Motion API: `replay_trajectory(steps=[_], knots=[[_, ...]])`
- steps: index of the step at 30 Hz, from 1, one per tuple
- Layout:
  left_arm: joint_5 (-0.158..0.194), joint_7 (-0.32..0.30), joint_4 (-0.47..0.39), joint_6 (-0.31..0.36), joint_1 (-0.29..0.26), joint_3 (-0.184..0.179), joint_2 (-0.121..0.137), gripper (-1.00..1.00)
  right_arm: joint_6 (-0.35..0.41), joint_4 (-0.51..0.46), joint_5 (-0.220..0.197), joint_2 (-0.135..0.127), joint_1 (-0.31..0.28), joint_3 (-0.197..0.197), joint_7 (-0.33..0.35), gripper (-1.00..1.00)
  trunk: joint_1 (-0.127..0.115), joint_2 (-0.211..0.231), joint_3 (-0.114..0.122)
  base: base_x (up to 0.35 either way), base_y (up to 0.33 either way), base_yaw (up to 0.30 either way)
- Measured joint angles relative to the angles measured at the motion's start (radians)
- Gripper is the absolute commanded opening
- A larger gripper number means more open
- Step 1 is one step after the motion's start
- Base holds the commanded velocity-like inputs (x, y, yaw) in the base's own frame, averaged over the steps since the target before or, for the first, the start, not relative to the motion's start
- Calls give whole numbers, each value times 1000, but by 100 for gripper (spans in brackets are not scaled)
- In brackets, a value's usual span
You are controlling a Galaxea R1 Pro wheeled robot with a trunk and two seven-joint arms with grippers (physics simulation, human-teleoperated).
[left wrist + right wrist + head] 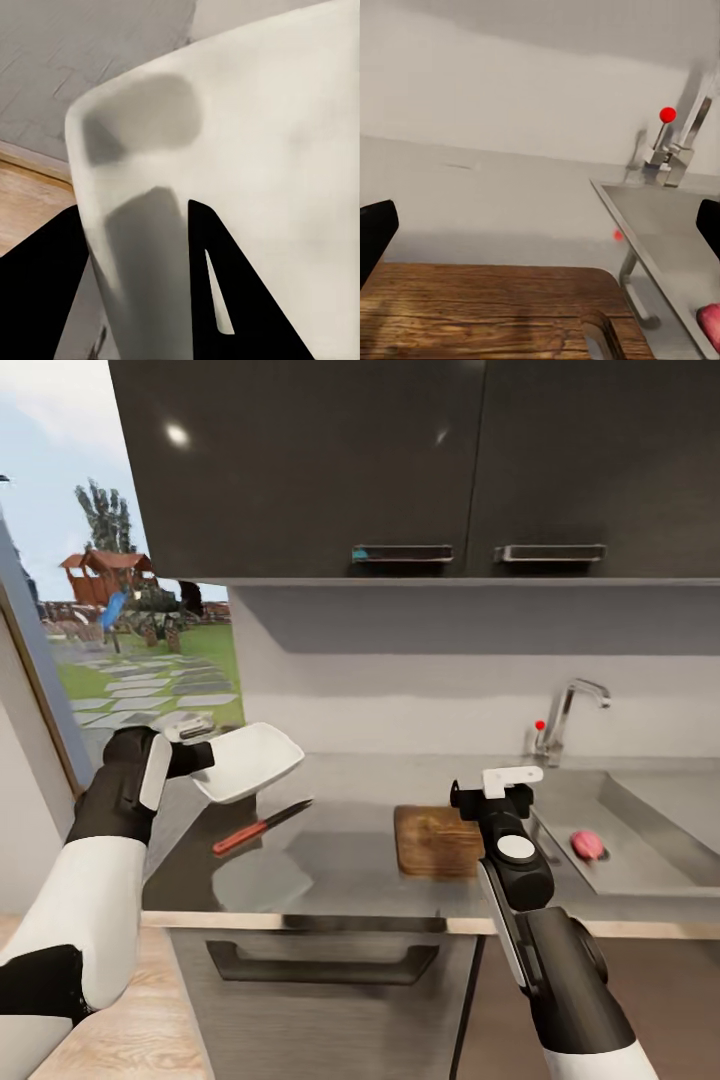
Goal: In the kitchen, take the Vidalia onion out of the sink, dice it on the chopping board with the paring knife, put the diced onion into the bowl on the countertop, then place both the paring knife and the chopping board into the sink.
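We are holding the bowl (250, 760) tilted above the worktop's (350, 860) left end, left gripper (195, 745) clamped on its rim; right gripper (497, 785) is hovering spread over the chopping board (432, 842).

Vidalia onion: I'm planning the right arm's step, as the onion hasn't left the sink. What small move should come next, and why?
Probably swing the right pincer rightward over the sink and down toward the Vidalia onion. It hovers open above the chopping board, empty, while the left pincer holds the bowl.
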Motion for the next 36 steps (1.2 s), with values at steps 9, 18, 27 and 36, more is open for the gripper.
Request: replay_trajectory(steps=[9, 18, 27, 36], knots=[[-3, 0, 68, -3, 0, -4, -1, -100, 0, 0, 1, 0, 0, 0, 0, 100, 0, 0, 0, 25, -3, 0], [-4, 0, 76, -4, 0, 0, 21, -100, 0, 0, 0, 0, 0, 0, 0, 100, 0, 0, 0, 82, 0, 0], [-3, 0, 83, -5, 0, 0, 21, -100, 0, 0, 0, -1, 0, 0, 0, 100, 0, 0, 0, 246, 0, 0], [-3, 0, 84, -5, 0, -1, 21, -100, 0, 0, 1, -1, 0, 2, 1, 100, 0, 0, 0, 51, 0, 0]])
